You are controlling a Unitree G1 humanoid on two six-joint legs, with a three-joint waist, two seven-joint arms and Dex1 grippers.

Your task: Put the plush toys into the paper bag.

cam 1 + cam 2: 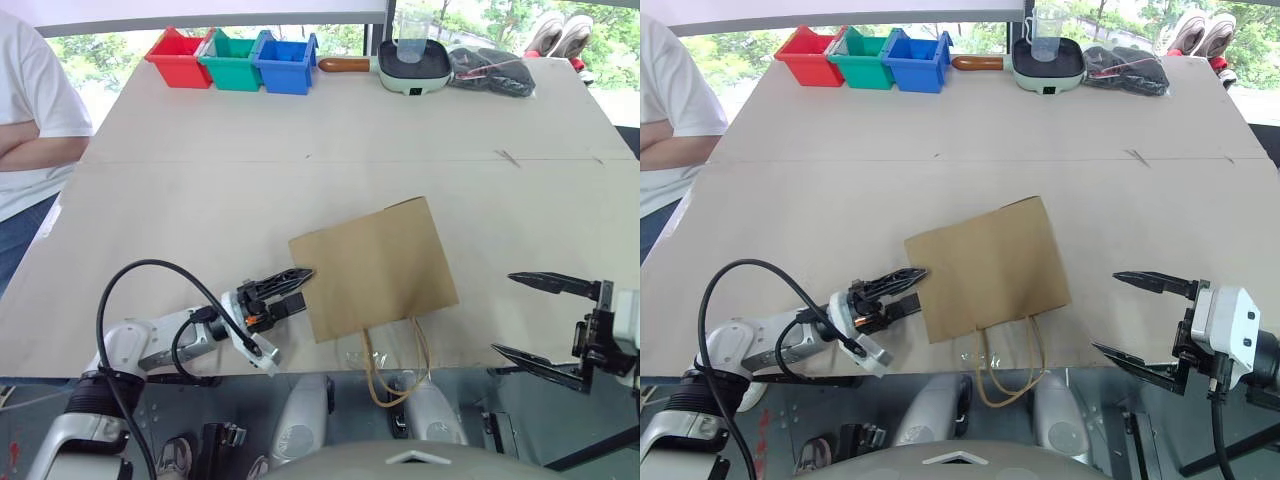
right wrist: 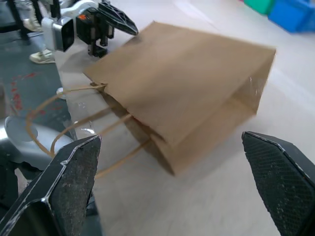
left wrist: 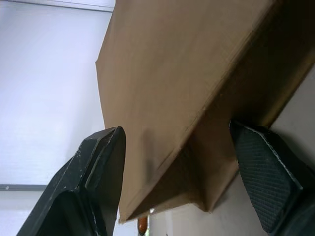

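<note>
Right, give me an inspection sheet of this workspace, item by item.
Surface: pale table, bare around the bag.
Job's things: brown paper bag lies on its side near the front edge, rope handles hanging over it; plush toys: nothing seen.
Clutter: red, green and blue bins, small electric pan with a clear cup, black bundle, all at the far edge.
Grippers: left gripper open at the bag's left edge; right gripper open, apart from the bag.
Cables: black cable loops over the left arm.
Surroundings: seated person at left; windows behind.
</note>
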